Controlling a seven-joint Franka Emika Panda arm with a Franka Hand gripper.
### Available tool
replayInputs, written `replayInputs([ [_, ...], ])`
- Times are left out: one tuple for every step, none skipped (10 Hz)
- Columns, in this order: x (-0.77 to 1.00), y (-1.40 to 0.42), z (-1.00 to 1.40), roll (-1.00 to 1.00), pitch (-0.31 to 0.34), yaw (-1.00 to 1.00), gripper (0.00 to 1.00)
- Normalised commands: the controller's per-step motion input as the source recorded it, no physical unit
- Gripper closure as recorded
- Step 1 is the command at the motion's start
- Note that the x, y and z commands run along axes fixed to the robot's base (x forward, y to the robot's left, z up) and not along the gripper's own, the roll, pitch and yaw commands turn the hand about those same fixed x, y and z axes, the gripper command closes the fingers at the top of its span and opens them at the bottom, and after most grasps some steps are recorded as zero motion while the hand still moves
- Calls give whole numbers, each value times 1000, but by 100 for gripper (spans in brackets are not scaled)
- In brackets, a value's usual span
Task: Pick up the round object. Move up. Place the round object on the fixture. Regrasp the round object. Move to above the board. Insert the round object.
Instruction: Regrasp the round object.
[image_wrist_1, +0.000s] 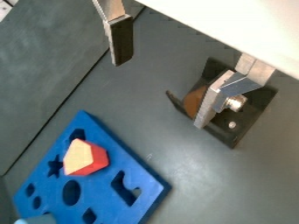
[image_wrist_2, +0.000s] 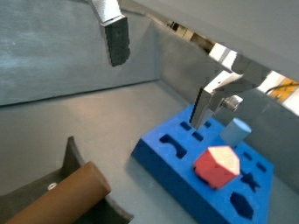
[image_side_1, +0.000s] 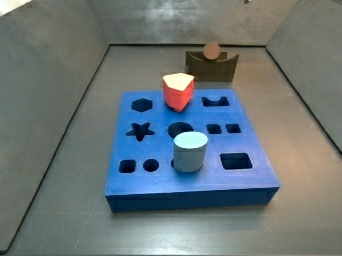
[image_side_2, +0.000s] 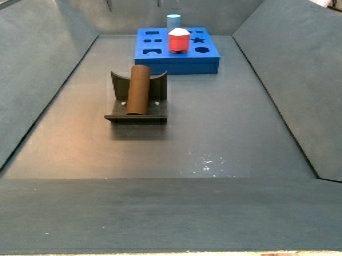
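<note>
We see the gripper (image_wrist_1: 176, 70) only in the wrist views: its fingers (image_wrist_2: 115, 41) are spread wide, holding nothing, high above the floor. Both side views miss it. The round object (image_side_2: 136, 87) lies in the fixture (image_side_2: 138, 112) notch, at twelve o'clock of the board (image_side_1: 195, 180) in a side view, well apart from it.

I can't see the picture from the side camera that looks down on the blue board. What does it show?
A brown round object rests in the notch of the dark fixture, behind the blue board. A red-and-white peg and a pale cylinder stand in the board. No gripper shows here.
</note>
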Motion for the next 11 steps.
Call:
replayInputs([
  [-40,-22,16,1000,34,17,0],
  [-40,-29,19,1000,29,17,0],
  [-40,-25,17,1000,27,17,0],
  [-34,-27,8,1000,21,18,0],
  [-37,-26,13,1000,17,18,0],
  [-33,-28,20,1000,11,19,0],
  [-31,-26,14,1000,8,19,0],
  [-28,-29,11,1000,4,19,0],
  [-24,-27,8,1000,-1,20,0],
  [-17,-23,5,1000,-6,20,0],
  [-12,-23,8,1000,-10,21,0],
])
